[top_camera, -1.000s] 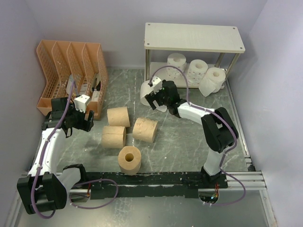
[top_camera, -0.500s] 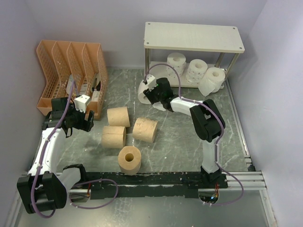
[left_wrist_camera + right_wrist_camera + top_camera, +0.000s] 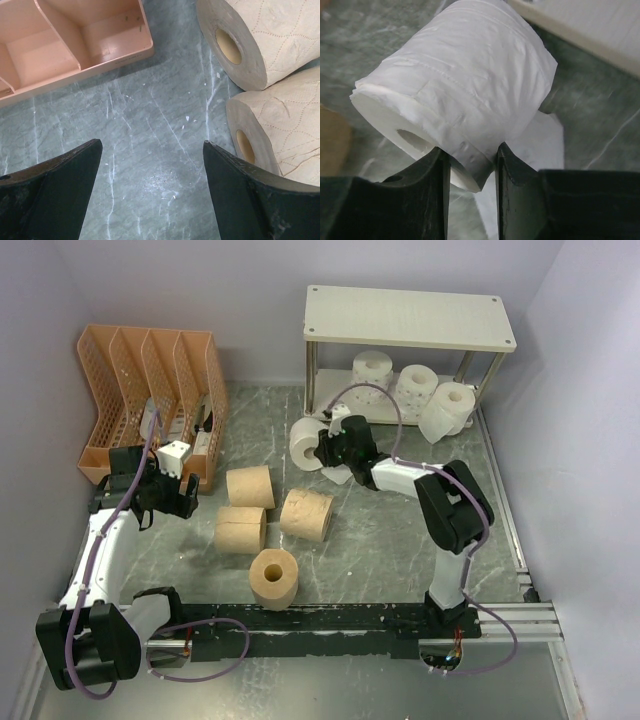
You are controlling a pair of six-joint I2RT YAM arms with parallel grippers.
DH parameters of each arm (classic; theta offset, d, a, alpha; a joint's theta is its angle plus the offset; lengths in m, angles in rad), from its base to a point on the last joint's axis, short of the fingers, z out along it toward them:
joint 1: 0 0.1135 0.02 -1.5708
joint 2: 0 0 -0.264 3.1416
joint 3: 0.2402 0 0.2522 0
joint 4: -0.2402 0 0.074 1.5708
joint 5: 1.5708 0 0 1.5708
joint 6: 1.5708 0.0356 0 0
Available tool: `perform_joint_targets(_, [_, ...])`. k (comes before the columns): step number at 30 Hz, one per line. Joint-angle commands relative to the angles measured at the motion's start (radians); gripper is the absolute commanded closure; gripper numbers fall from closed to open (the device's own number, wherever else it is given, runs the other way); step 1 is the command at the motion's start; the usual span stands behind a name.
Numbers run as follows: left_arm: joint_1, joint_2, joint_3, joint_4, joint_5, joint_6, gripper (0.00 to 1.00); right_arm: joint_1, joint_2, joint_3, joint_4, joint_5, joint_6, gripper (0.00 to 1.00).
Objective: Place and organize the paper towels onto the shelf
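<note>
The right gripper is nearly closed, its fingers pinching the outer wrap of a white roll positioned just in front of the left end of the shelf. The left gripper is wide open and empty above the table, beside two tan rolls.

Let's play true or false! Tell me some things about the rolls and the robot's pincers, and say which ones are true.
1. The right pincer pinches a white roll. True.
2. Four brown rolls are on the table. True.
3. The left pincer holds a brown roll. False: it is open and holds nothing.
4. The orange organizer stands right of the shelf. False: it stands left of it.
</note>
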Motion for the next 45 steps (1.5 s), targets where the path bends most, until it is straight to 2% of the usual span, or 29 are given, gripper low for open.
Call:
perform_joint_targets(1, [-0.003, 0.002, 0.025, 0.002, -0.003, 0.013, 0.06, -0.006, -0.123, -0.051, 0.034, 0.029, 0.457, 1.0])
perform_joint_targets(5, [-0.002, 0.001, 0.025, 0.002, -0.003, 0.013, 0.06, -0.007, -0.128, 0.016, -0.153, -0.006, 0.838, 1.0])
perform_joint_targets(11, [-0.003, -0.005, 0.024, 0.002, -0.002, 0.014, 0.06, -0.006, -0.127, 0.102, -0.369, 0.045, 1.252, 1.0])
perform_joint_targets(13, [-0.003, -0.007, 0.023, 0.002, -0.002, 0.014, 0.06, -0.036, -0.157, 0.052, -0.309, 0.062, 1.333, 1.0])
perform_joint_targets(17, [-0.003, -0.006, 0.023, 0.002, -0.001, 0.015, 0.06, -0.044, -0.256, -0.083, -0.161, 0.211, 1.557, 1.0])
perform_joint_targets(20, [-0.002, -0.004, 0.024, 0.0, 0.002, 0.016, 0.06, -0.051, -0.299, -0.105, -0.11, 0.295, 1.618, 1.0])
perform_joint_targets(23, [-0.002, -0.001, 0.025, -0.001, 0.006, 0.018, 0.06, -0.065, -0.284, -0.057, -0.084, 0.33, 1.638, 1.0])
perform_joint_targets(27, [-0.004, 0.01, 0.028, -0.003, 0.009, 0.019, 0.06, -0.104, -0.177, 0.105, -0.114, 0.283, 1.622, 1.0])
perform_joint_targets(36, [-0.004, 0.012, 0.028, -0.001, 0.006, 0.019, 0.06, -0.135, 0.039, 0.416, -0.25, 0.304, 1.628, 1.0])
perform_joint_targets(40, [-0.005, 0.018, 0.03, -0.002, 0.003, 0.017, 0.06, -0.139, 0.144, 0.492, -0.286, 0.264, 1.663, 1.0])
perform_joint_targets(45, [-0.005, 0.018, 0.03, -0.001, 0.001, 0.016, 0.06, -0.138, 0.19, 0.526, -0.325, 0.258, 1.685, 1.0])
